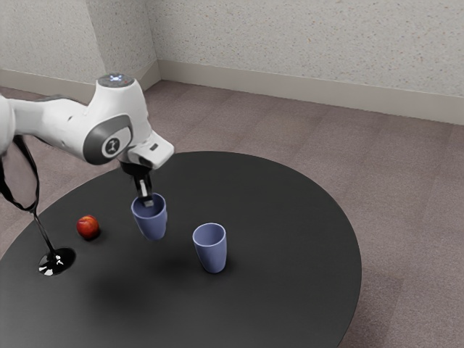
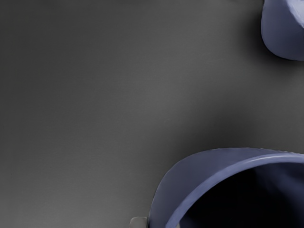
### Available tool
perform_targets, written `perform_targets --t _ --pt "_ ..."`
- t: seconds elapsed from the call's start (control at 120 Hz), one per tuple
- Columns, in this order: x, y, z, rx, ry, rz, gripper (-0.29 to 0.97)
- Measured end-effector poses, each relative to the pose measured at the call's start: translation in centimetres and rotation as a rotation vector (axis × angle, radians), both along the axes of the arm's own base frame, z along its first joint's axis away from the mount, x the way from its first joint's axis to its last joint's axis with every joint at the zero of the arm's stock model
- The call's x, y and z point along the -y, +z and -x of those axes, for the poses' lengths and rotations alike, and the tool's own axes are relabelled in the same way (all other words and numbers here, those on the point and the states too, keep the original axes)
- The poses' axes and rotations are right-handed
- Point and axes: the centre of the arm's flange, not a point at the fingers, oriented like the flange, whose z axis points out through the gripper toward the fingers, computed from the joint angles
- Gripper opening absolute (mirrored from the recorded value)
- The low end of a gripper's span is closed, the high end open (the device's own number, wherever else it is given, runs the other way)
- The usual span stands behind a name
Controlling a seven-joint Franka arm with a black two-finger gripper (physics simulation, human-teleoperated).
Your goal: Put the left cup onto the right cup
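Pinching the left cup (image 1: 149,219) by its rim, the fingers (image 1: 145,190) hold it above open table (image 1: 290,217), near the right cup (image 1: 209,248).

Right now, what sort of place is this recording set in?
Probably a bare simulated test room: a round black table on brown carpet, plain speckled walls with a baseboard. The tool holds a blue cup beside a second cup.

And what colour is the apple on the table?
The apple is red, clearest in the exterior view.
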Motion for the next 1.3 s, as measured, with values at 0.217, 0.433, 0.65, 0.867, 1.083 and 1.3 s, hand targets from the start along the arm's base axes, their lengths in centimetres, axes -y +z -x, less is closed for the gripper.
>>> perform_targets --t 0.217,0.433,0.65,0.867,1.083,1.3 --pt "4.9 6.1 -3.8 0.077 -0.06 -0.01 -0.11" --pt "12.9 5.8 -4.4 0.046 -0.169 -0.02 -0.11" --pt "12.6 5.5 -4.1 0.015 -0.138 -0.013 -0.11" --pt "14.0 4.5 -3.9 -0.009 -0.131 0.011 -0.11" --pt "14.2 2.9 -3.9 -0.04 -0.1 0.038 -0.11" --pt "13.5 0.6 -4.2 -0.078 -0.069 0.035 -0.11"
